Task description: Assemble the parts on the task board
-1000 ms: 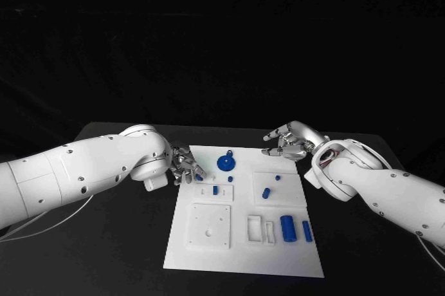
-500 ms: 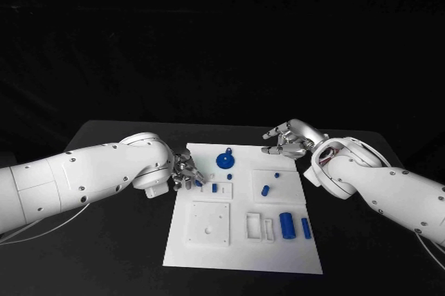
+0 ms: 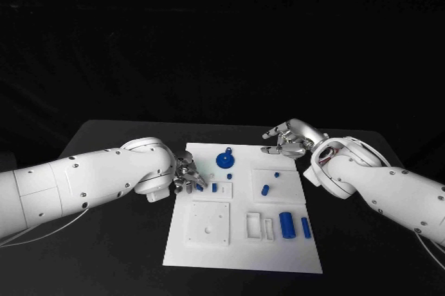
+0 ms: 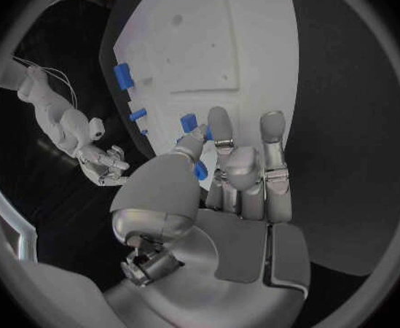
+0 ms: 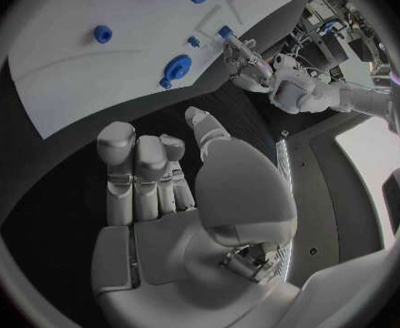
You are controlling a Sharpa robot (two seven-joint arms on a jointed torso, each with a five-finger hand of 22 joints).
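The white task board (image 3: 245,244) lies mid-table. On it are a blue disc with a knob (image 3: 226,161), a small blue block (image 3: 215,188) in a recess, a short peg (image 3: 266,192), a thick cylinder (image 3: 287,226) and a thin rod (image 3: 307,229). My left hand (image 3: 188,178) hovers at the board's left edge, just left of the small block. It pinches a small blue part (image 4: 200,170) between thumb and fingers. My right hand (image 3: 289,141) hangs over the board's far right corner with fingers loosely bent and nothing in them.
White raised blocks with recesses (image 3: 209,224) and a slotted holder (image 3: 260,227) take up the board's near half. Black table (image 3: 111,244) surrounds the board on all sides. From the right wrist view the disc (image 5: 176,68) and my left hand (image 5: 240,55) lie ahead.
My left hand has drifted toward me along the board's left edge, still pinching the small blue part. The right hand has stayed in place.
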